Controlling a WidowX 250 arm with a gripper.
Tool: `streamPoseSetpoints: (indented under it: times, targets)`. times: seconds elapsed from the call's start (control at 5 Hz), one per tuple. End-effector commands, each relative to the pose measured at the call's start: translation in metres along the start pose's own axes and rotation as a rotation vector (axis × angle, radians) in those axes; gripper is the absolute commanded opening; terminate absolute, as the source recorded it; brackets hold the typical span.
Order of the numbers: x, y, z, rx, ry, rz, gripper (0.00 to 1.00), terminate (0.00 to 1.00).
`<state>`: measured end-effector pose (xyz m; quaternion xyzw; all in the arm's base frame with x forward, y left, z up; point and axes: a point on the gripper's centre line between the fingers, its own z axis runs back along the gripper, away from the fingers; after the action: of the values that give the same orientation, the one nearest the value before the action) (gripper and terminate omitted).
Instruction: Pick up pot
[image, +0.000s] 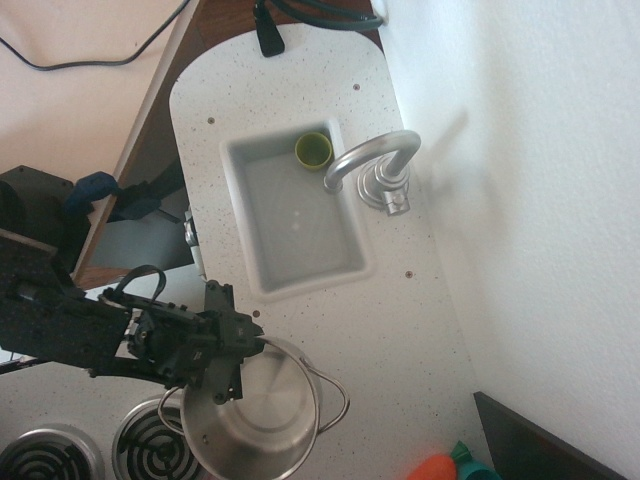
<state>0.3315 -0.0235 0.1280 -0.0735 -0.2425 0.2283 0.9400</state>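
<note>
End effector clamped on rim of pot, beside burner; no readable writing.

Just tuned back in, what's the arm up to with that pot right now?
The gripper is clamped on the near rim of the steel pot, which sits over the counter edge beside the stove burner. Whether it's off the surface can't be told from above. The green cup sits untouched in the sink by the faucet.

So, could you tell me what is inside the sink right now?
Inside the sink, a small green cup sits in the far corner; the basin otherwise looks bare. The faucet spout hides a strip beside the cup.
</note>
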Motion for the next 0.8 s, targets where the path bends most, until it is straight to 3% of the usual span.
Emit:
streamPoseSetpoints:
  times: [0.0, 0.6]
  targets:
    - [0.010, -0.006, 0.010, -0.029, -0.042, -0.007, 0.00, 0.00]
    - [0.017, -0.013, 0.023, -0.067, -0.077, -0.007, 0.00, 0.00]
